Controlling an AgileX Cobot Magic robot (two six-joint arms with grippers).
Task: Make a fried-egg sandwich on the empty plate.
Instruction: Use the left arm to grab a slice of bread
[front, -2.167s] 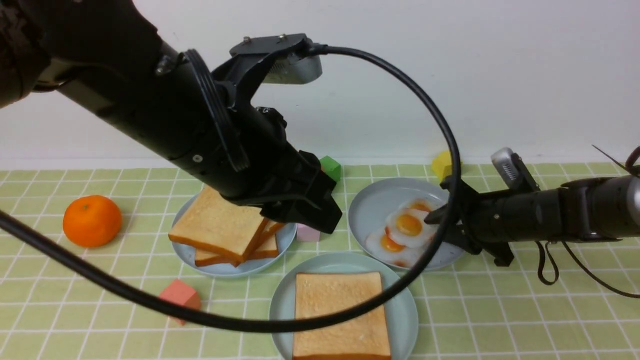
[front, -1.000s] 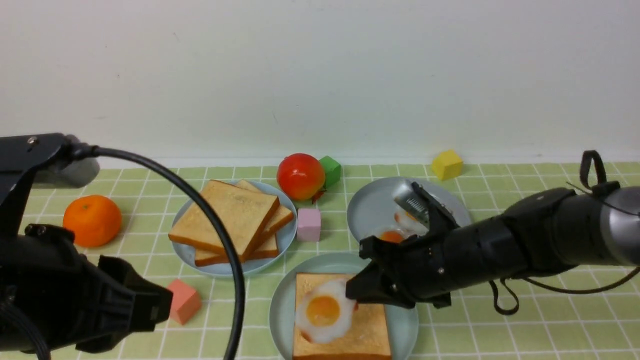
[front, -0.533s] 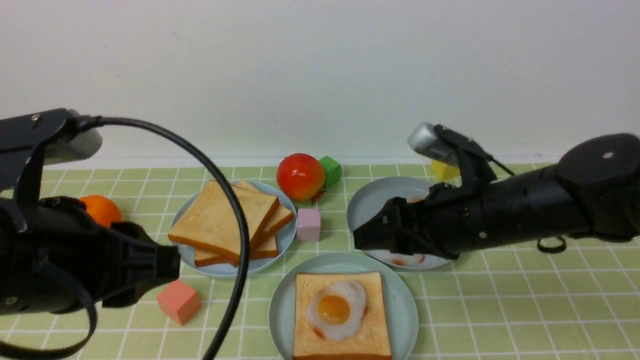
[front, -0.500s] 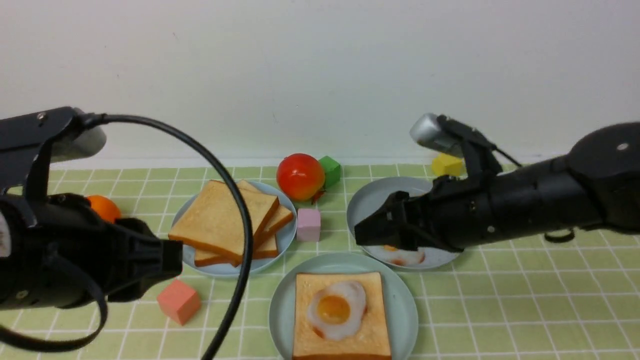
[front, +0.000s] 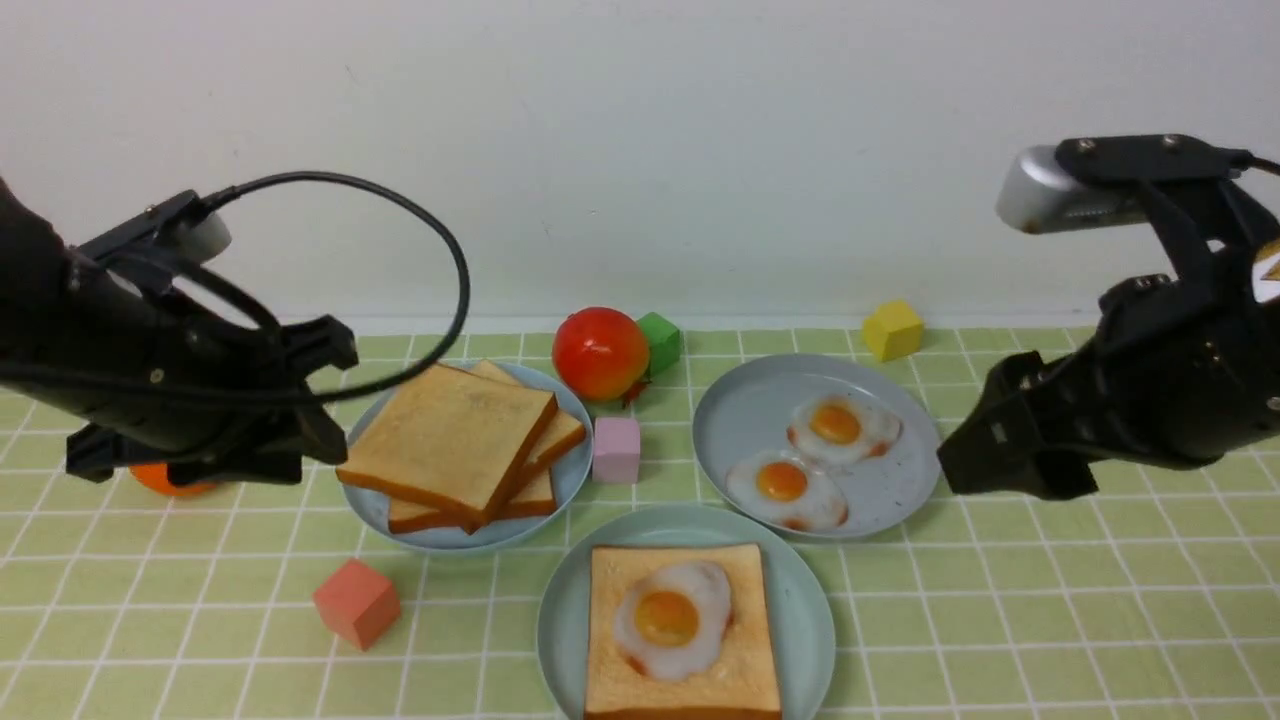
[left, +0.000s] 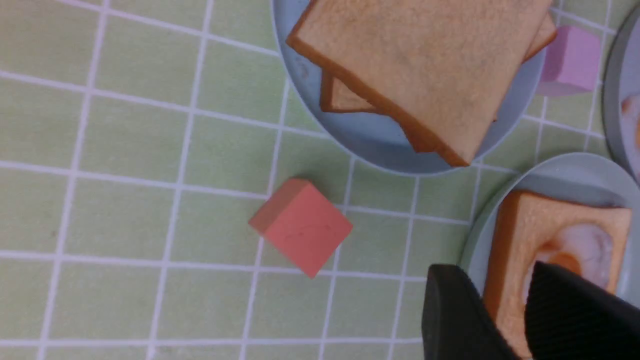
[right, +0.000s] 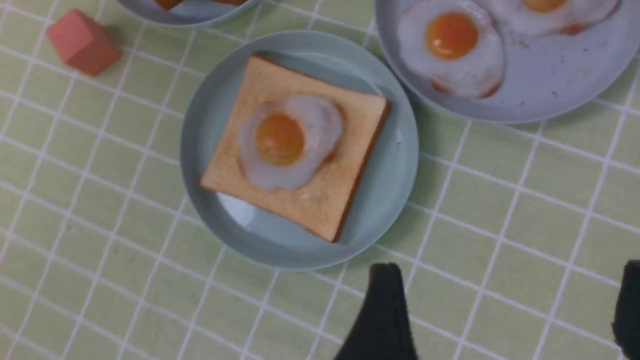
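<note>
The pale mint-green plate sits at the front centre and holds one toast slice with a fried egg lying on it. It also shows in the right wrist view, with the egg on the toast. A stack of loose toast slices lies on the grey-blue plate to the left. My left gripper hovers just left of that stack, slightly open and empty. My right gripper is raised to the right of the egg plate, wide open and empty.
A second grey-blue plate holds two fried eggs. A tomato, green cube and yellow cube stand at the back. A pink cube sits between the plates, a red cube front left, and an orange behind my left arm.
My right gripper carried an egg from the egg plate onto the toast, let go and drew back up to the right. My left arm pulled back from the toast stack and came down beside it.
</note>
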